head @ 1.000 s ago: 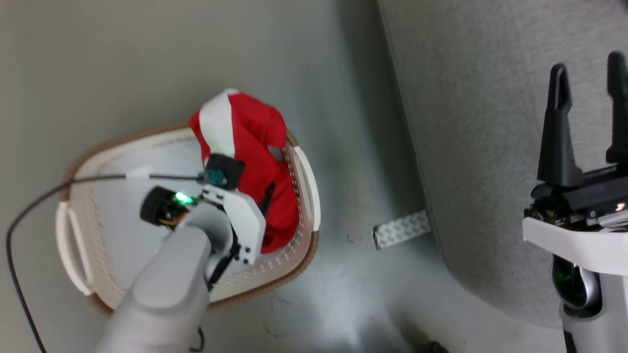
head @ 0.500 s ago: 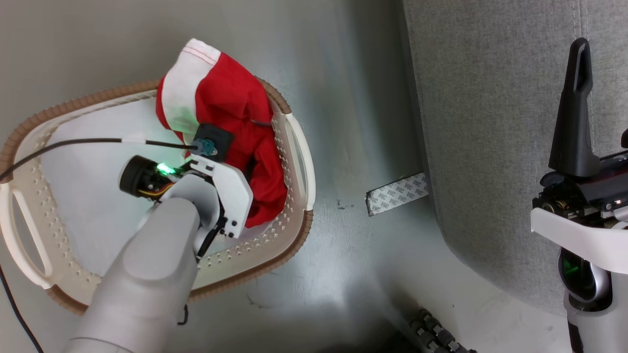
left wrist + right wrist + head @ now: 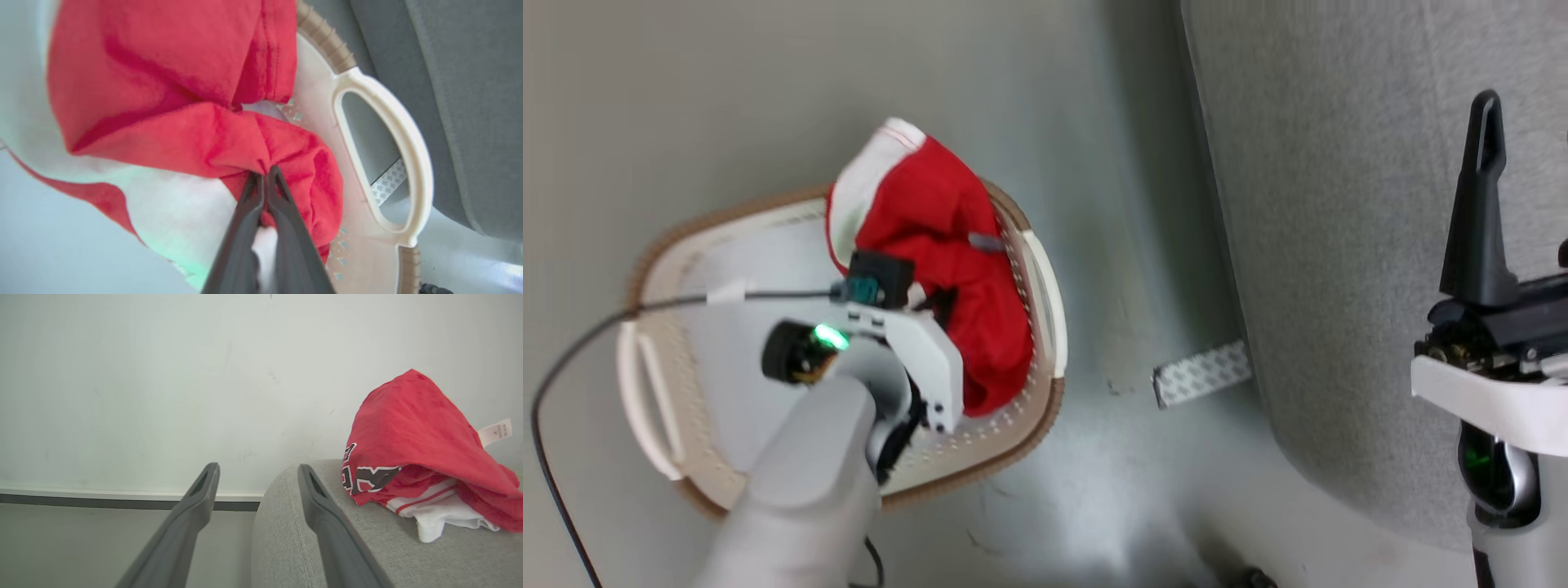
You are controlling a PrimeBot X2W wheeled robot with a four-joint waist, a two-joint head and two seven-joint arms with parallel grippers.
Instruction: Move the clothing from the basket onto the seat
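A red garment with white trim (image 3: 947, 245) lies bunched against the right wall of the cream basket (image 3: 1033, 437), which stands on the floor. In the left wrist view my left gripper (image 3: 264, 176) is shut on a fold of this red clothing (image 3: 196, 139), beside the basket's handle (image 3: 412, 171). A second red garment with numerals (image 3: 412, 433) rests on the grey seat (image 3: 327, 547). My right gripper (image 3: 258, 469) hangs open and empty beside that seat's edge. In the head view one of its fingers (image 3: 1476, 212) stands over the seat (image 3: 1339, 245).
A pale cloth (image 3: 727, 392) covers the basket's bottom. A black cable (image 3: 580, 343) runs from my left wrist across the rim. A patterned tape strip (image 3: 1201, 374) lies on the grey floor between basket and seat. A wall with a baseboard (image 3: 122, 498) stands behind the seat.
My left gripper has closed on the red garment in the basket. The head camera has shifted, so the whole picture moved. The right gripper stays open.
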